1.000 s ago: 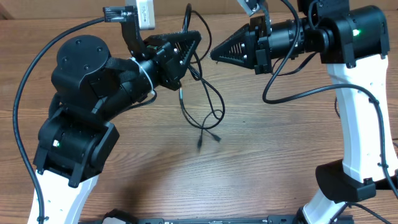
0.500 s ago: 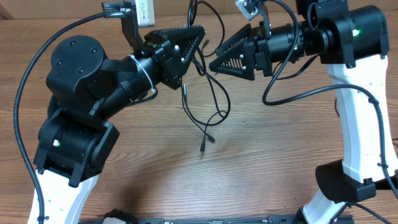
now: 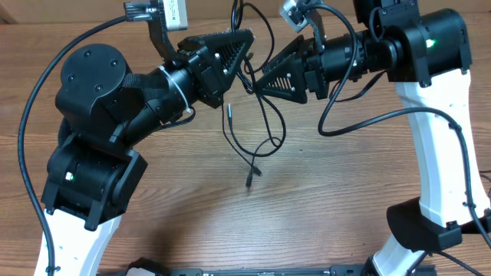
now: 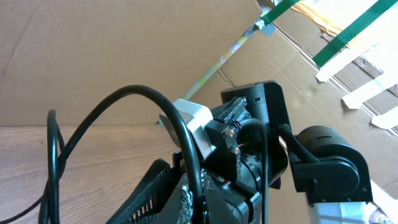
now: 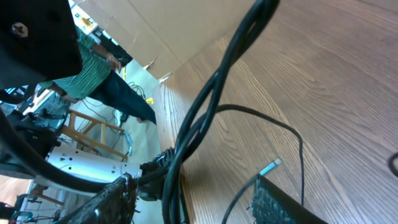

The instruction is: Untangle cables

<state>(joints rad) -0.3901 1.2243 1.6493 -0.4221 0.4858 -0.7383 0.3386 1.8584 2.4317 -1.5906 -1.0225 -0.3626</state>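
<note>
L pincer (image 3: 244,50) clamped tight on cables (image 3: 228,115) above table (image 3: 345,192) — R pincer (image 3: 262,74) part-open, straddling them.

Thin black cables (image 3: 248,176) hang in a loose tangle, loops drooping, small dark plugs at their ends.

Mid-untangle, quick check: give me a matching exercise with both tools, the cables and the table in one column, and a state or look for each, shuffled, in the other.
Column one:
1. left tool
2. right tool
3. cables
4. table

Column two:
a. brown wood grain
b. open, with a strand running through its gap
c. thin and black, hanging in loops below the two tools
d. shut on the strands

Pairs: 1-d, 2-b, 3-c, 4-a
</note>
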